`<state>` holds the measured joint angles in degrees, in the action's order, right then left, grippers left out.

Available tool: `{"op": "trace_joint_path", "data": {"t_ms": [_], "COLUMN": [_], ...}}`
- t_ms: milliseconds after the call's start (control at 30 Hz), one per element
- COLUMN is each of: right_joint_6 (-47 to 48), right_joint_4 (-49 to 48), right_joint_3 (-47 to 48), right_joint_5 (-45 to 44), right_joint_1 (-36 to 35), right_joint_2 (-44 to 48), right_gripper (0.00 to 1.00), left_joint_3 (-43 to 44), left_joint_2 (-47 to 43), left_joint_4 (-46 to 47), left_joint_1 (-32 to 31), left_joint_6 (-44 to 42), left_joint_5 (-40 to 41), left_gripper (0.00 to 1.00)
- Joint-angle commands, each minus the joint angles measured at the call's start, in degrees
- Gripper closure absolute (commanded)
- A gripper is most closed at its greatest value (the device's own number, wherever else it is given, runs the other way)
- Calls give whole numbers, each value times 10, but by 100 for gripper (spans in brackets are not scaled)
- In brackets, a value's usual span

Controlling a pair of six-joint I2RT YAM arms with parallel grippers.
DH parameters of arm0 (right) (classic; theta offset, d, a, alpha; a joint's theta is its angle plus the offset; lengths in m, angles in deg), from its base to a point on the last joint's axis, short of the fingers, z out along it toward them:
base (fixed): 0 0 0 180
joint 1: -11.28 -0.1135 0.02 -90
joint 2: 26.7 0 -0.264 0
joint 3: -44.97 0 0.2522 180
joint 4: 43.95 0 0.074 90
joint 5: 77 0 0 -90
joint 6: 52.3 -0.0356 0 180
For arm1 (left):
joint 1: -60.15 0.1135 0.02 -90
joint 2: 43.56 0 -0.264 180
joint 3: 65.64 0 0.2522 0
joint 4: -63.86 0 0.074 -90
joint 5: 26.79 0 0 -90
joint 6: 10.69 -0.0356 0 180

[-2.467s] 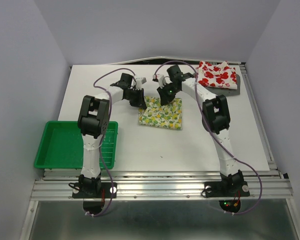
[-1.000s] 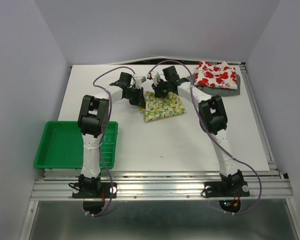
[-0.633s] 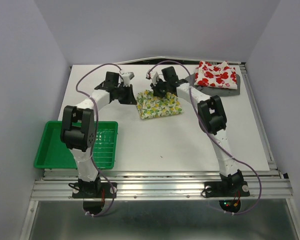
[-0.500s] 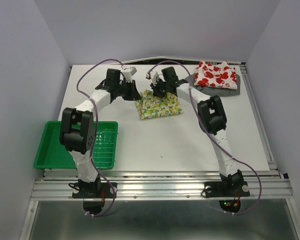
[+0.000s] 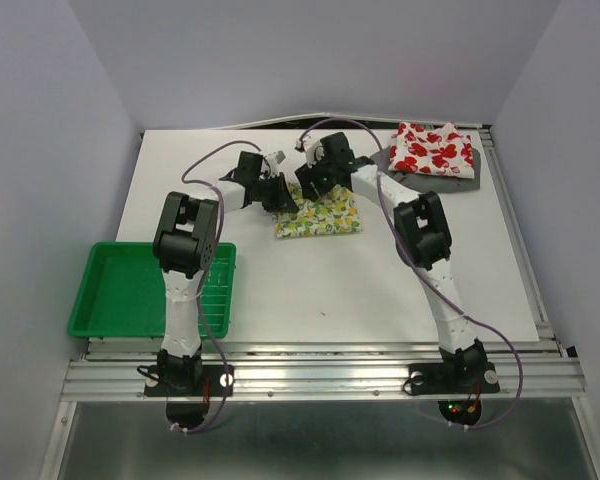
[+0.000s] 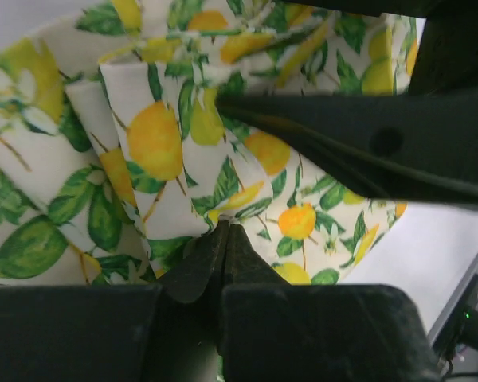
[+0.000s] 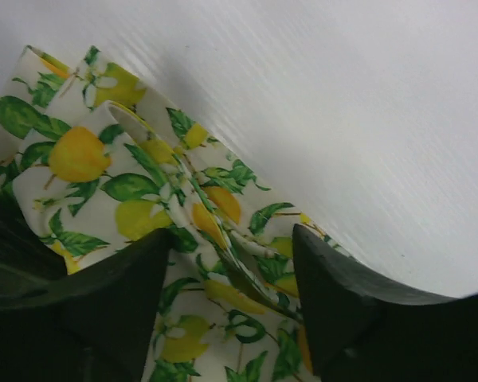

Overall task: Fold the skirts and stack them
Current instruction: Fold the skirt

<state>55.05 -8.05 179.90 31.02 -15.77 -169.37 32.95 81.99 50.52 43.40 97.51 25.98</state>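
So the lemon skirt (image 5: pixel 320 218) sat folded small between both arms. The left gripper (image 6: pixel 223 229) was clamped on its edge, probably pinning the fold, while the right gripper (image 7: pixel 229 243) hung over it, jaws apart, gripping nothing.

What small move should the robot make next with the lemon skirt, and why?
Probably open the left claw too: it is shut on a fold of the lemon skirt, which lies folded small, while the right claw stands open over it.
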Motion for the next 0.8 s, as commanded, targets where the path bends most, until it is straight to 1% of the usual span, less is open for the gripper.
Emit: {"op": "trace_joint_path", "data": {"t_ms": [0, 67, 133, 167, 233, 300, 333, 367, 500, 567, 600, 667, 700, 767], "right_joint_6": [-69, -85, -95, -100, -114, -129, -140, -146, -192, -208, -230, -256, -269, -272], "right_joint_4": [51, 52, 52, 54, 55, 54, 53, 53, 38, 27, 5, -13, -36, -40], "right_joint_3": [22, 40, 43, 42, 19, -4, -29, -43, -89, -107, -138, -169, -201, -213], "right_joint_5": [-60, -78, -79, -76, -59, -7, 32, 43, 87, 112, 147, 192, 228, 234], "right_joint_1": [-5, 6, 16, 27, 38, 51, 51, 51, 51, 51, 51, 51, 51, 57], "right_joint_2": [12, 36, 64, 73, 107, 129, 148, 156, 182, 190, 197, 200, 198, 181], "right_gripper": [28, 22, 20, 20, 26, 33, 37, 40, 41, 46, 50, 52, 54, 57], "left_joint_3": [29, 21, 11, 9, 6, 9, 11, 14, 20, 19, 17, 16, 12, 11], "left_joint_2": [13, 17, 12, 10, 7, 7, 6, 7, 9, 9, 7, 7, 7, 9], "left_joint_4": [1, -3, -3, -18, -22, -25, -26, -30, -37, -37, -38, -32, -26, -17], "left_joint_1": [15, 19, 22, 22, 23, 23, 23, 23, 23, 23, 23, 26, 29, 31], "left_joint_6": [25, 26, 19, 16, 7, 3, -1, -4, -7, -6, -4, 2, 11, 18], "left_joint_5": [47, 55, 57, 59, 59, 55, 53, 54, 55, 55, 53, 46, 35, 21], "left_gripper": [97, 97, 97, 97, 97, 97, 97, 97, 97, 97, 97, 97, 97, 97]}}
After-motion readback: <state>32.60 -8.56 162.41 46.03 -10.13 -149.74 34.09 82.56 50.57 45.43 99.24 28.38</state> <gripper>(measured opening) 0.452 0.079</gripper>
